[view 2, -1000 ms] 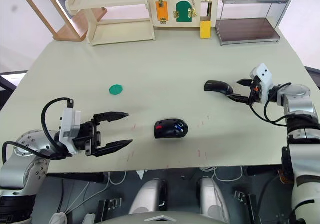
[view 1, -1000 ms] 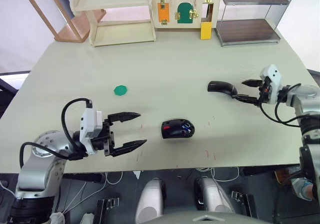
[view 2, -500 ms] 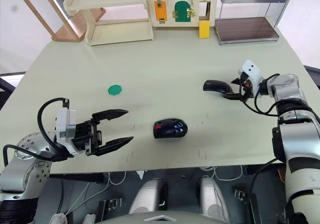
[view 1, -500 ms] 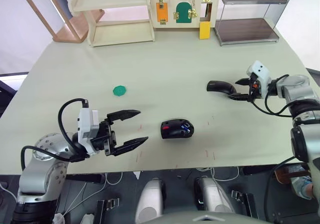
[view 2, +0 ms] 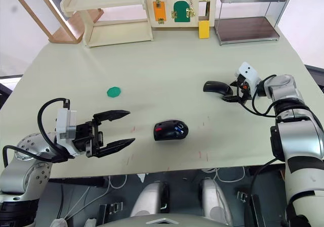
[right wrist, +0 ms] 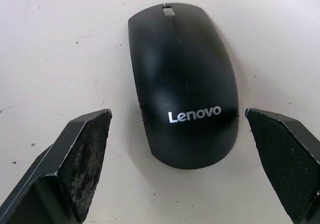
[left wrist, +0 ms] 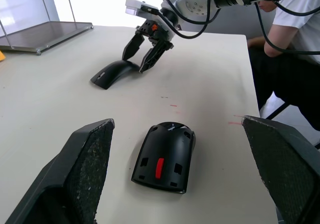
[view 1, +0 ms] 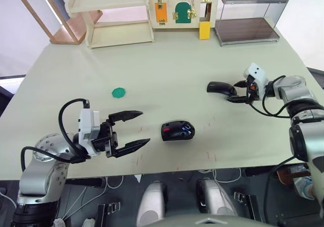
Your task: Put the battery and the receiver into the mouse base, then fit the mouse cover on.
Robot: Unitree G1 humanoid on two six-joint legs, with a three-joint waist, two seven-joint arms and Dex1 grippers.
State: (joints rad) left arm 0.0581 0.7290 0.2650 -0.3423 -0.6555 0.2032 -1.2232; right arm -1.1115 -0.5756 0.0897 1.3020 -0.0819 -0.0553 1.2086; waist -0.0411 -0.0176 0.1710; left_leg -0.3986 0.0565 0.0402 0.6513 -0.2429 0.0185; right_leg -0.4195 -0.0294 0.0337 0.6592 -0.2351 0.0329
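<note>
since a second ago the right gripper (view 1: 237,91) has moved in toward the mouse cover (view 1: 220,88); its fingers stand apart with their tips just at the cover's near end, one on each side, nothing pinched between them. the cover lies arched on the table (view 1: 172,60), toward 2 o'clock from the table's middle, in the same place as before. in the right wrist view the cover (right wrist: 183,84) sits between the two spread fingers (right wrist: 75,164), glossy side up with white lettering on it.

the mouse base (view 1: 177,131) lies at about 6 o'clock from the middle of the table, well apart from the cover, inner side up with a red part showing; it has not shifted. a small blue bit shows inside it, too small to tell more. in the left wrist view the base (left wrist: 164,157) lies ahead of the spread fingers (left wrist: 80,169).

the left gripper (view 1: 136,130) hovers at about 9 o'clock from the base, near it but not touching, jaws wide apart and holding nothing, much as before.

a green disc (view 1: 119,92) lies at 10 o'clock from the base, well apart.
</note>
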